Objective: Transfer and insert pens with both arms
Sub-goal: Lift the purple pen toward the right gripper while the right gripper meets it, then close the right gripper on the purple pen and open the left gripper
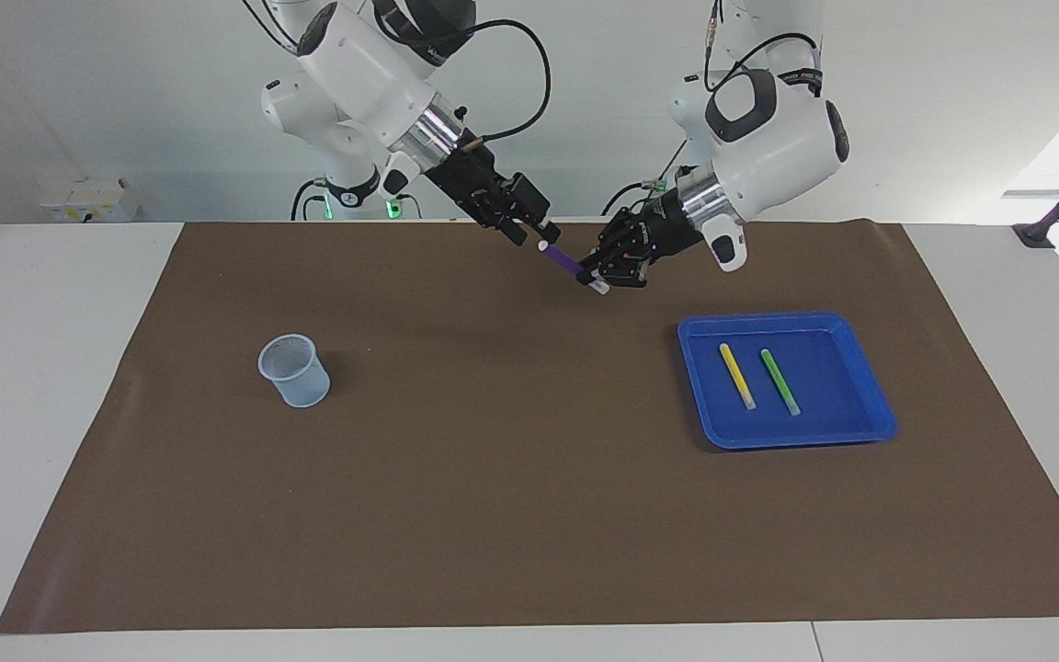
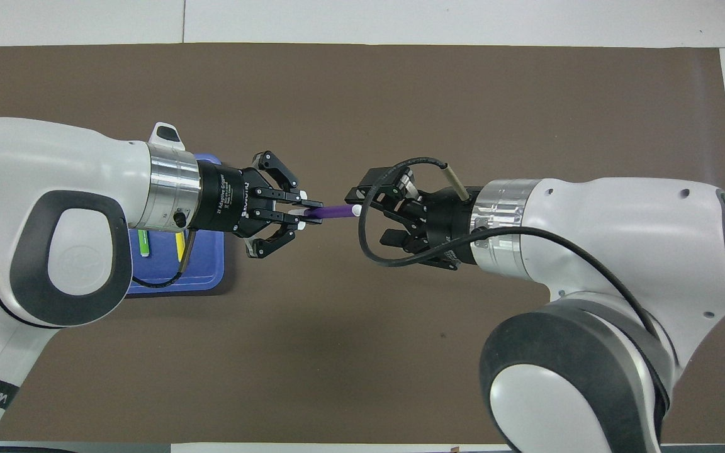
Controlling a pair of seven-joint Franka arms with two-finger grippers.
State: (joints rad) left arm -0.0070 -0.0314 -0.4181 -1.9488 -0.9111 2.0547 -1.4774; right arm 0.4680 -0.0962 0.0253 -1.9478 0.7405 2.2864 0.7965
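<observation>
Yellow pen [image 1: 737, 375], green pen [image 1: 780, 381] in tray [image 1: 796, 432]

Slim purple marker pen [image 1: 565, 260] with a pale whitish end. Slim yellow marker pen [image 1: 737, 375], whitish at one tip. Slim green marker pen [image 1: 780, 381], whitish at one tip. Shallow blue plastic tray [image 1: 860, 428], plain. Pale translucent mesh-patterned cup [image 1: 294, 370], bluish-white. White table [image 1: 33, 386] under a plain brown mat [image 1: 493, 478]. Left black two-finger tool [image 1: 605, 277] on a white arm [image 1: 773, 138] with a silver wrist ring. Right black two-finger tool [image 1: 534, 232] on a white arm [image 1: 359, 64], silver-ringed, with black cables.
</observation>
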